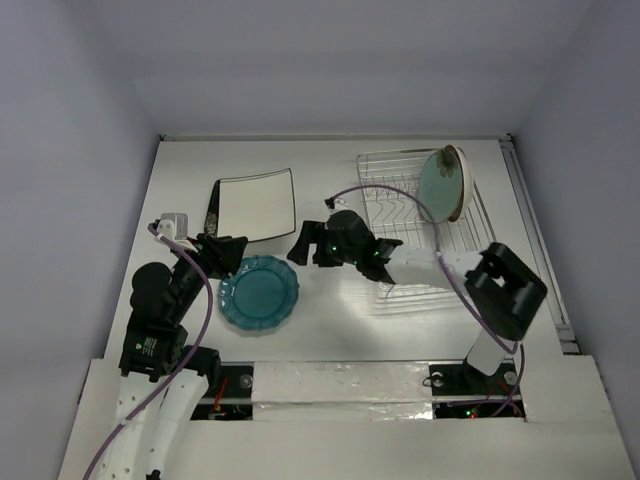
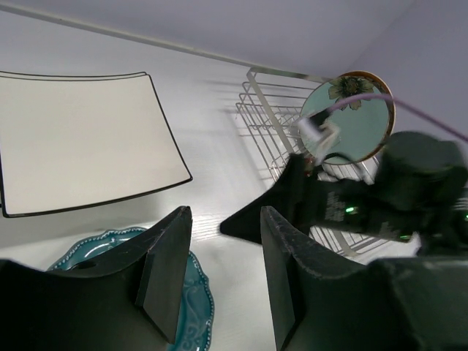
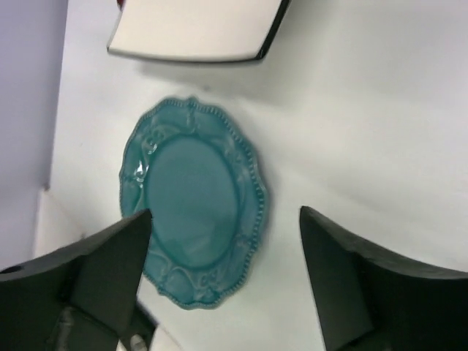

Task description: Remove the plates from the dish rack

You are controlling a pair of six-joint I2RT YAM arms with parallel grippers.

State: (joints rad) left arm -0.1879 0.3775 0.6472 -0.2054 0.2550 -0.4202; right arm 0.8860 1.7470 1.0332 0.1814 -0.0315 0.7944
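The wire dish rack stands at the back right. One round pale-green plate and a white one with a brown rim behind it lean upright in its far corner. A teal scalloped plate lies flat on the table, and a white square dark-rimmed plate lies behind it. My right gripper hovers open just right of the teal plate, holding nothing. My left gripper stands open and empty at the teal plate's far left edge.
A dark patterned edge peeks out at the white plate's left side. The right arm stretches across the rack's near side. White walls close the table at the back and sides.
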